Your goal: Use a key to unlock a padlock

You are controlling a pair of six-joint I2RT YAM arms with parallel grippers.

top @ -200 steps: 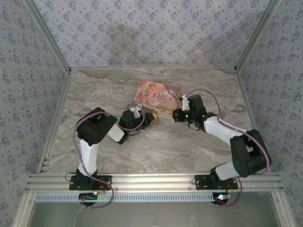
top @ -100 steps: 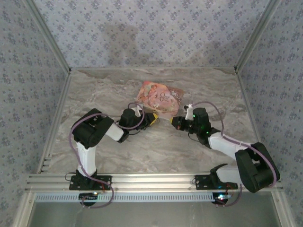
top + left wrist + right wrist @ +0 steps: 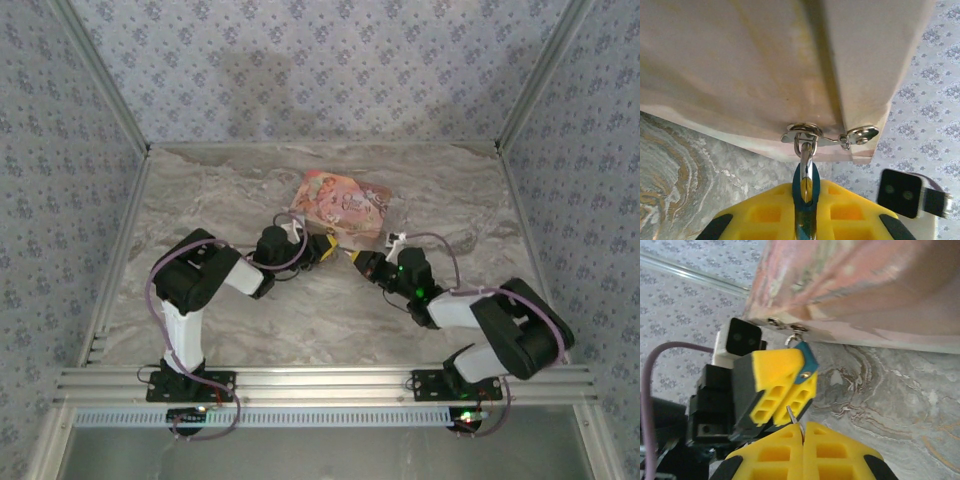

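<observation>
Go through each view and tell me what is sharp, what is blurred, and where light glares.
Top external: soft, even light, a dim shadow on the back wall. Left wrist: the box looms out of focus, the hasp catches a bright glint, the wallpaper is sharp. Right wrist: the box is blurred, the padlock and the table veins are crisp.

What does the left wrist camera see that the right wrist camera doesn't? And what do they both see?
Left wrist camera's own: a close look at the silver shackle hooked through the ring of the hasp, under the plain pale side of the box.

Right wrist camera's own: the tip of the key poking out of the shut right gripper, and the left gripper seen from outside, clamped on the blue padlock.

Both: the padlock, the box and the marble table.
</observation>
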